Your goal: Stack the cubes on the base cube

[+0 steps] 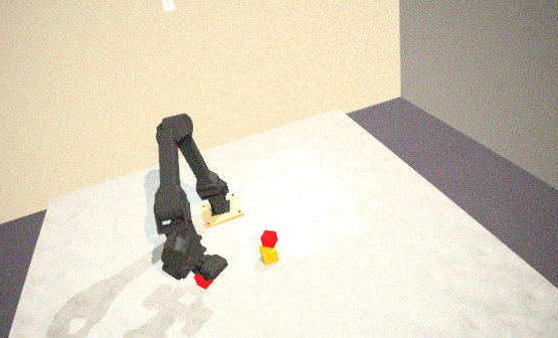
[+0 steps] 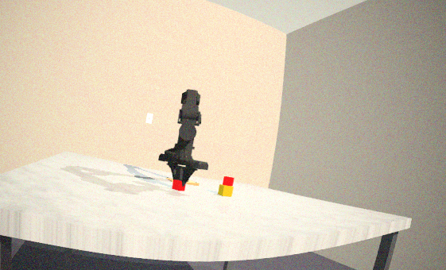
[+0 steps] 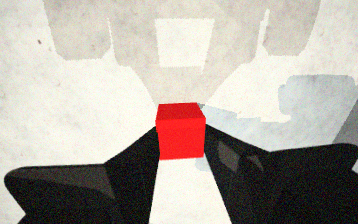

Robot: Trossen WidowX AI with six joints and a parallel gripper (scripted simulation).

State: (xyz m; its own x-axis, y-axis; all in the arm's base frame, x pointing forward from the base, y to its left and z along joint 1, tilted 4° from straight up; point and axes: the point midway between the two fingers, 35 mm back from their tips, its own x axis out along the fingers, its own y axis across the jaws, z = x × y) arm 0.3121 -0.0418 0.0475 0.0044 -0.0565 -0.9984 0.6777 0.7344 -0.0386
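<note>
Cube (image 3: pixel 180 131) sits between the gripper (image 3: pixel 180 145) fingers, which look closed on it. Squeeze firm, lift straight so it stays level

The black arm (image 1: pixel 169 171) rises from its mount, folds sharply at the elbow and plunges toward 6 o'clock in the top view, its wrist bent low. The claw (image 3: pixel 180 150) points straight down, both fingers pressed against a red cube (image 3: pixel 180 131).
</note>
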